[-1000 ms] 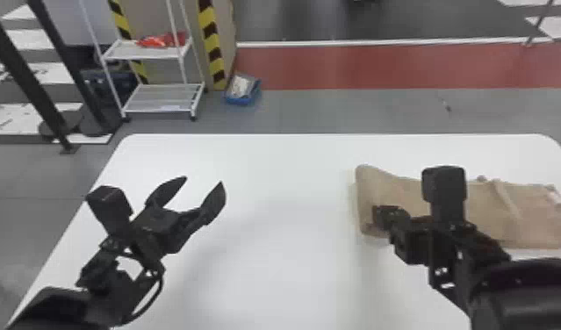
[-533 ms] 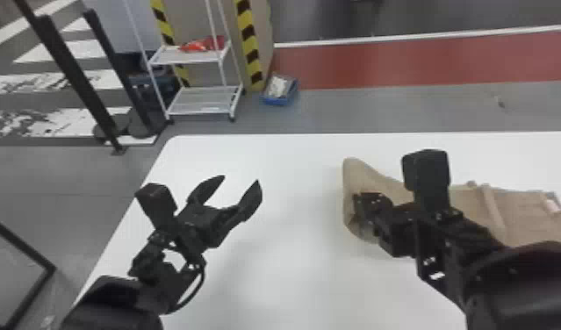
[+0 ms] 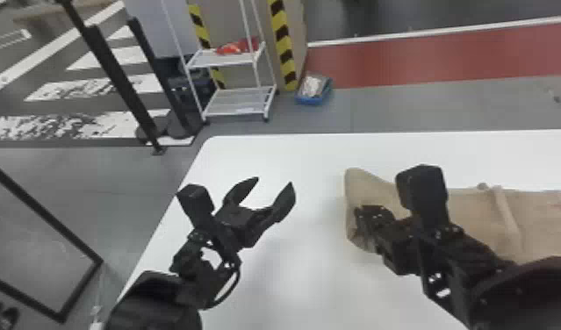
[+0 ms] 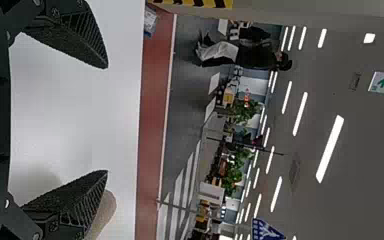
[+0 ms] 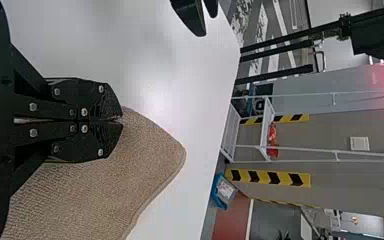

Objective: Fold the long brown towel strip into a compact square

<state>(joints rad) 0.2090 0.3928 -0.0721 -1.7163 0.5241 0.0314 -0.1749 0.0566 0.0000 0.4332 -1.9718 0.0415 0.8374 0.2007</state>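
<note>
The white surface (image 3: 292,285) bears the towel (image 3: 472,210), its edge pinched in the closed jaws of the right gripper (image 5: 121,120); the left gripper (image 3: 275,181) has jaws wide, empty. A shallow pinch could slip, skewing the fold.

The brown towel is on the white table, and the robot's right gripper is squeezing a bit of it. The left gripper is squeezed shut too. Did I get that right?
Almost! The left gripper is open, with a wide gap between its fingers, as the head view shows. The right gripper is indeed squeezing the brown towel on the white table.
</note>
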